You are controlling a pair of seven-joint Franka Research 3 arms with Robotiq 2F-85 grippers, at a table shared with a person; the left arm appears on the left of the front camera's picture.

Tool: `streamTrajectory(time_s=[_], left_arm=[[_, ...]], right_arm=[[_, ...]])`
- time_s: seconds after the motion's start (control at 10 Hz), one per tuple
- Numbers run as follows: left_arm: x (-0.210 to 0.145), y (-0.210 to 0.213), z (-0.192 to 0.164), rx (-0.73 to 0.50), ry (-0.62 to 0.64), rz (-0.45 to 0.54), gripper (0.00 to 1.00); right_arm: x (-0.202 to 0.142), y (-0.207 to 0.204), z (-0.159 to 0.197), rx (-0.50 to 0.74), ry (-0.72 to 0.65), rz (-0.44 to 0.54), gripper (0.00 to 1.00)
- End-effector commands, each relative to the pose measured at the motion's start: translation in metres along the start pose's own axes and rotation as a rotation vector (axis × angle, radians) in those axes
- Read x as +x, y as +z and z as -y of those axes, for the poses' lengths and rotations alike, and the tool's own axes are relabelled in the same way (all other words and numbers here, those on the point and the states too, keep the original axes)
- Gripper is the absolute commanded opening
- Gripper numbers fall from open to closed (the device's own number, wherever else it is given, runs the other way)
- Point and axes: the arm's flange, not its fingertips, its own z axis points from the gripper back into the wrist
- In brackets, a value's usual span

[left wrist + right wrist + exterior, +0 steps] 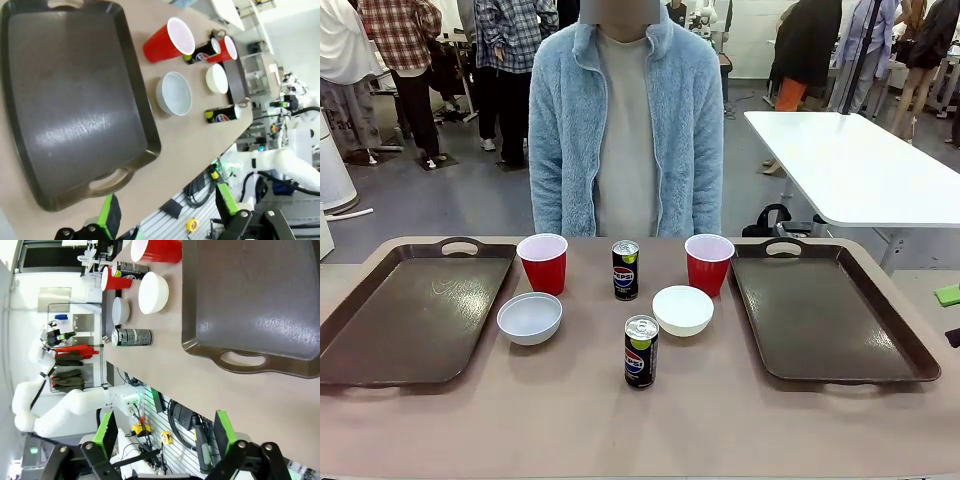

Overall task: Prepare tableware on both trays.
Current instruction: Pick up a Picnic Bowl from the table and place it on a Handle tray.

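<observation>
Two dark brown trays lie bare, one at the left (410,315) and one at the right (830,315). Between them stand two red cups (542,262) (709,262), two white bowls (530,318) (683,309) and two Pepsi cans (625,269) (640,350). My left gripper (167,207) hangs open off the table's near edge, short of the left tray (70,100). My right gripper (165,435) is open too, off the near edge by the right tray (260,300). Nothing sits between either pair of fingers.
A person in a light blue fleece (625,120) stands at the far side of the table, hands out of sight. A white table (850,165) stands behind at the right. Bare tabletop stretches along the near edge (640,430).
</observation>
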Motion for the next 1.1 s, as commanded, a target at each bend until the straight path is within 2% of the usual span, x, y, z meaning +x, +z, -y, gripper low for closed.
streamTrajectory(time_s=[0.0,1.0], left_arm=[[0.0011,-0.0013,-0.0032,-0.004,0.008,0.007,1.0],[0.0011,-0.0013,-0.0032,-0.004,0.008,0.007,1.0]], right_arm=[[-0.0013,0.0001,0.0042,0.015,-0.012,-0.001,1.0],[-0.0013,0.0001,0.0042,0.015,-0.012,-0.001,1.0]])
